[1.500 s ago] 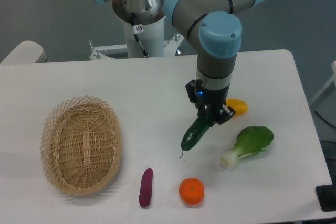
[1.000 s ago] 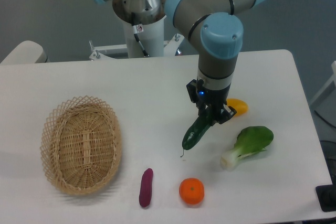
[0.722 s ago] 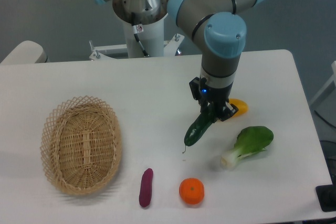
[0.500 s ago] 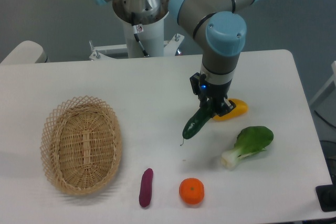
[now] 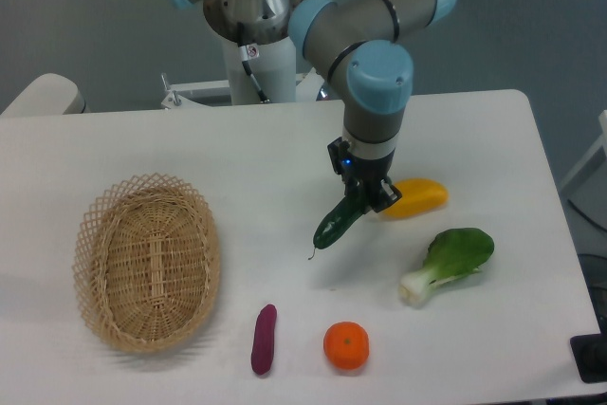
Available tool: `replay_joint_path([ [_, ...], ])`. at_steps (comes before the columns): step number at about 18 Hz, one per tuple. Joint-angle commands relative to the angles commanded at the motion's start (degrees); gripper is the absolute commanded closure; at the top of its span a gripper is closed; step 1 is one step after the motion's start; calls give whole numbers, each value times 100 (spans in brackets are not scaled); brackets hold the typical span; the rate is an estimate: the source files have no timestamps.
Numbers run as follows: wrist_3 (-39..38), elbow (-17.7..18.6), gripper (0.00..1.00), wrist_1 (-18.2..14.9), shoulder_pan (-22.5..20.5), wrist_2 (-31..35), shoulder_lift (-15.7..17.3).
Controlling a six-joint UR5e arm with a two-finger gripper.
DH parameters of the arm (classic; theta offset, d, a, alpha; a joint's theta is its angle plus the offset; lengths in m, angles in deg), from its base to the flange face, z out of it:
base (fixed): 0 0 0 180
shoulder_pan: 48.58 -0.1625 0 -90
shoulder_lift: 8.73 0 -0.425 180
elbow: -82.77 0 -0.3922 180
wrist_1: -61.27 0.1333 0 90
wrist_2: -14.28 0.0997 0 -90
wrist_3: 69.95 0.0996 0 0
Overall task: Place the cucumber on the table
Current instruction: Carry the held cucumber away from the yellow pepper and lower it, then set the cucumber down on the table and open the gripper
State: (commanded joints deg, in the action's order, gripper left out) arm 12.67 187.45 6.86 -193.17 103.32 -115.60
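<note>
Fixed camera view. The arm reaches forward from its base at the far edge, wrist pointing down, with the claw (image 5: 360, 198) clamped on the upper end of the cucumber (image 5: 339, 222). The cucumber hangs tilted, stem tip lowest, above the white surface (image 5: 266, 154); its shadow lies below it. On the surface: a wicker basket (image 5: 147, 272) at left, a purple vegetable (image 5: 263, 339) and an orange (image 5: 346, 345) near the front, a bok choy (image 5: 450, 263) at right, a yellow vegetable (image 5: 413, 198) just beside the claw. Grey floor lies behind. The claw's fingertips are hard to make out against the dark cucumber.
</note>
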Motion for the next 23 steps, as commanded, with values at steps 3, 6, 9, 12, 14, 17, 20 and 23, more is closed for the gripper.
replay_joint_path([
  [3, -262, 0, 79, 167, 158, 0, -185],
  [6, -720, 9, 79, 431, 317, 0, -343],
  [9, -642, 9, 79, 414, 326, 17, -440],
  [12, 14, 9, 79, 414, 343, 263, -572],
  [14, 403, 26, 79, 387, 326, 378, -546],
  [17, 378, 79, 79, 414, 334, 369, -572],
  [20, 378, 114, 79, 422, 335, 343, -572],
  [23, 378, 105, 79, 422, 343, 316, -616],
])
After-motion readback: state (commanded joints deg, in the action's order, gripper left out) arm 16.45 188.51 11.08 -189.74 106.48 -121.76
